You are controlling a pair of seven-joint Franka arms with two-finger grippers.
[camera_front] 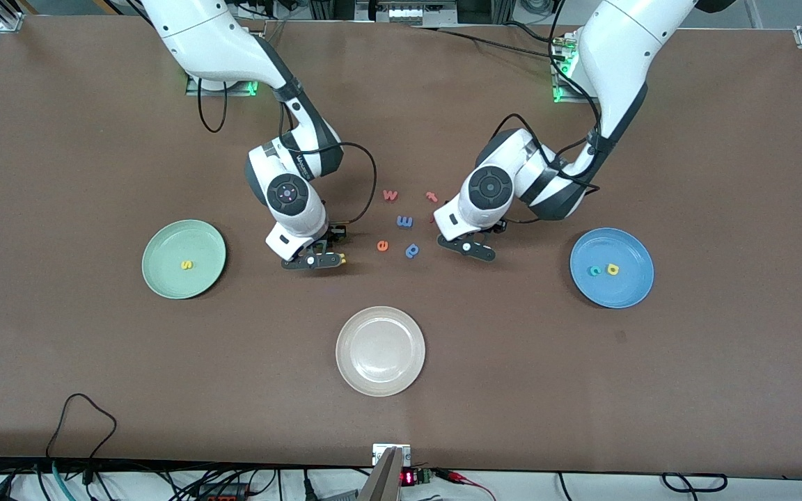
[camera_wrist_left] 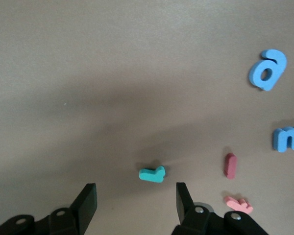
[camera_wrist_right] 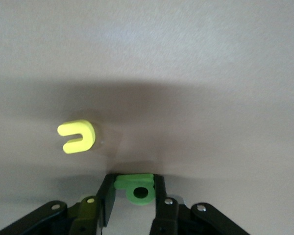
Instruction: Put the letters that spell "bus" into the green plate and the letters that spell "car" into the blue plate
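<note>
Right gripper (camera_wrist_right: 133, 196) low over surface (camera_front: 512, 362), fingers clamped on green b (camera_wrist_right: 136, 190), yellow u (camera_wrist_right: 77, 135) just beside. Left gripper (camera_wrist_left: 136, 200) fingers apart, teal r (camera_wrist_left: 152, 174) between fingertips. Yellow s (camera_front: 186, 264) in green plate (camera_front: 164, 278); teal c (camera_front: 594, 270), yellow a (camera_front: 612, 268) in blue plate (camera_front: 627, 292).

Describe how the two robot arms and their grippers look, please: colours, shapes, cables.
Both arms have glossy white rounded shells with dark grey joint bands and a round dark cap on the wrist. Loose black cables loop along each arm. The right gripper and the left gripper are black, with two flat fingers and small silver screws.
</note>
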